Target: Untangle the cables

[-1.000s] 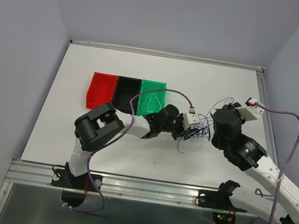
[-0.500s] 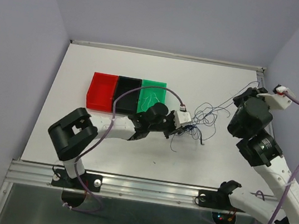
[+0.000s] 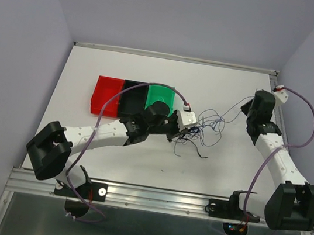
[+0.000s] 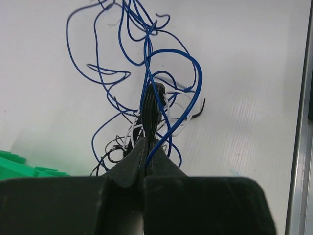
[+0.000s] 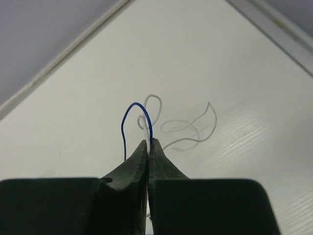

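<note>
The cables [image 3: 208, 124] are a loose tangle of thin blue, black and white wires held up above the white table, between the two grippers. My left gripper [image 3: 188, 132] is shut on the tangle's left side. In the left wrist view the left gripper [image 4: 146, 143] clamps a blue wire [image 4: 191, 73] and a black ribbed piece [image 4: 152, 105], with white wire [image 4: 182, 99] and black wire [image 4: 110, 152] behind. My right gripper [image 3: 246, 106] is shut on strands at the tangle's right end. In the right wrist view the right gripper [image 5: 148, 143] pinches a blue loop [image 5: 128, 111] and a white wire [image 5: 197, 128].
A red bin [image 3: 106, 95], a black bin [image 3: 131, 98] and a green bin [image 3: 160, 97] stand in a row left of the tangle; the green bin [image 4: 19, 164] edges into the left wrist view. A metal rail [image 3: 277, 121] runs along the table's right edge.
My right gripper has swung from the tangle toward the back right edge, drawing strands out. My left gripper has stayed shut at the tangle, its arm rising.
</note>
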Motion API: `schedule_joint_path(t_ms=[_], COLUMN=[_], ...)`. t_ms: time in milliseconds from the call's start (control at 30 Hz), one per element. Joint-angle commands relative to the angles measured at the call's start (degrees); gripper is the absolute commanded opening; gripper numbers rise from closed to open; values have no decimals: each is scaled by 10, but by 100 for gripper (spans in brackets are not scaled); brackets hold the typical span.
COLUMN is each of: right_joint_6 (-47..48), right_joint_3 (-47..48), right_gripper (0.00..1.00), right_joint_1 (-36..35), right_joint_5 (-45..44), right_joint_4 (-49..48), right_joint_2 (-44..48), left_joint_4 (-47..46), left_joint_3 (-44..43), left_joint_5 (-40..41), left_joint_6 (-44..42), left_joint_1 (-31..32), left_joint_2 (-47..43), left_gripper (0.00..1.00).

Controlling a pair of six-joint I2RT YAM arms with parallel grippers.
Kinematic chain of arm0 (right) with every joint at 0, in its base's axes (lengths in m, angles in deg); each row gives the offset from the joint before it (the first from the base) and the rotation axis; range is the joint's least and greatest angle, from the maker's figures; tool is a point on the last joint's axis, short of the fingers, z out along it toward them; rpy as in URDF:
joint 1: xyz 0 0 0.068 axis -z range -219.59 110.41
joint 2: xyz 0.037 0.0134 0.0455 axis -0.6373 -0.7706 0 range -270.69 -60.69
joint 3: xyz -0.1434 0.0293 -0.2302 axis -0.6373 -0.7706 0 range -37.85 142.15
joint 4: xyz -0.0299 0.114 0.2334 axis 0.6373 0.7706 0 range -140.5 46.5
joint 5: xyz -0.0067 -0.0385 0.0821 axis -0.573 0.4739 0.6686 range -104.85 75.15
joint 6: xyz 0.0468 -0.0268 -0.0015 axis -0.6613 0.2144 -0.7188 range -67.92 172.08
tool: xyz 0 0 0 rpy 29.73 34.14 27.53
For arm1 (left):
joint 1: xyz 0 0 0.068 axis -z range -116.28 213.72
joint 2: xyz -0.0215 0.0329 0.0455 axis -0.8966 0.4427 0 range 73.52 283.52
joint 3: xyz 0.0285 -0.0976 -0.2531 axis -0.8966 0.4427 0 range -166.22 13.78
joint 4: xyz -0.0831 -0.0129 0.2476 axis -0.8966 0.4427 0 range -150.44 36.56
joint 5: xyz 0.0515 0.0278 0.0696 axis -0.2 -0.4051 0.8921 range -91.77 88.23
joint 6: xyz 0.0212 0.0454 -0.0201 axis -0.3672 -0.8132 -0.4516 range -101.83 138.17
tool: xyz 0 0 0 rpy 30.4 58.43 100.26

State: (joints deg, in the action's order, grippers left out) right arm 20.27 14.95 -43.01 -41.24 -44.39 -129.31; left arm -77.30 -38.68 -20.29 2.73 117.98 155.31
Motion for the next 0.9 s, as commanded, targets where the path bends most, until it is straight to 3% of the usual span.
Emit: schedule_joint_path(t_ms=[0, 67, 167, 233, 367, 533, 667, 867], right_joint_6=[-12, 0, 29, 52, 69, 103, 112, 128], right_joint_3=[-37, -73, -108, -131, -161, -196, -209, -199], right_gripper=[18, 60, 77, 82, 80, 76, 77, 86], right_joint_1=[-2, -2, -2, -1, -2, -3, -3, -47], right_joint_5=[97, 129, 184, 237, 376, 569, 571, 555], right_joint_4=[-83, -102, -117, -111, -102, -95, -76, -79], right_joint_2=[1, 25, 102, 160, 224, 241, 262, 198], left_joint_4=[22, 22, 23, 24, 34, 49, 60, 74], left_joint_3=[-43, -44, -47, -52, -67, -78, -86, -101], left_joint_5=[21, 28, 35, 38, 38, 38, 43, 47], left_joint_6=[-4, -6, -10, -10, -6, -3, -1, 10], left_joint_1=[-1, -1, -1, -1, -1, -1, -1, -4], left_joint_2=[-2, 7, 18, 25, 37, 33, 28, 24], left_gripper=[0, 0, 0, 0, 0, 0, 0, 0])
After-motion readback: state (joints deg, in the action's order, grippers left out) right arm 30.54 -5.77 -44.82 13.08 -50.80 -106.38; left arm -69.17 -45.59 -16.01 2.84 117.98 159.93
